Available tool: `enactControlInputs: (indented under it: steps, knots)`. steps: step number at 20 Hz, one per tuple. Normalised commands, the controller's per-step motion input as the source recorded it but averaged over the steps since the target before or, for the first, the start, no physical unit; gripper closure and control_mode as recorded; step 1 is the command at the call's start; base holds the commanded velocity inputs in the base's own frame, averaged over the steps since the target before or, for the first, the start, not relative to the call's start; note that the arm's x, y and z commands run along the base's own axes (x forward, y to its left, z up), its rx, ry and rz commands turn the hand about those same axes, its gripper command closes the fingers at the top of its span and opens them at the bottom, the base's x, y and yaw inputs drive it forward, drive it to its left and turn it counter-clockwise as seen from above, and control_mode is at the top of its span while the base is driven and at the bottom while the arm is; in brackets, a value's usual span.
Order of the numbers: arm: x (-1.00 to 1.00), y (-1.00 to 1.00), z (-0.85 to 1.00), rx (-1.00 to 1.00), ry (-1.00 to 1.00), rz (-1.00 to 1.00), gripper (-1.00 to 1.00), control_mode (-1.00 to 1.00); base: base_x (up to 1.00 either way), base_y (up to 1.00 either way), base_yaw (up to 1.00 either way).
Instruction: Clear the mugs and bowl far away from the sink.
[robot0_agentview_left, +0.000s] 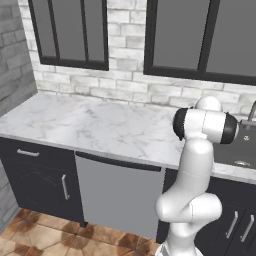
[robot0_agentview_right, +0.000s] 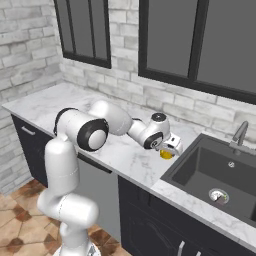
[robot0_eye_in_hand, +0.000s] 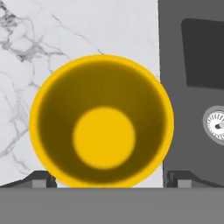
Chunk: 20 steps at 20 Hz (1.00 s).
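A bright yellow mug stands upright and empty on the marble counter, seen from straight above in the hand view. My gripper is open right over it, with one dark fingertip on each side of its rim. In the right base view the gripper hangs low over the mug, just left of the black sink. In the left base view my own arm hides the mug. The bowl is out of view.
The marble counter stretches far to the left of the sink. A grey faucet stands behind the basin, and a metal drain sits in its floor. A brick wall with dark windows backs the counter.
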Motion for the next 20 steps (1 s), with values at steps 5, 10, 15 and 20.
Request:
enactControlInputs:
  steps: [5,10,15,20]
  knots:
    - [0.04,0.04,0.00,0.00,0.00,0.00,-1.00,-1.00,0.00,0.00,0.00]
    - [0.00,0.13,0.00,0.00,0.00,0.00,-1.00,-1.00,0.00,0.00,0.00]
    - [0.00,0.11,0.00,0.00,0.00,0.00,-1.00,-1.00,0.00,0.00,0.00]
    - [0.00,0.00,0.00,0.00,0.00,0.00,-1.00,-1.00,0.00,0.00,0.00]
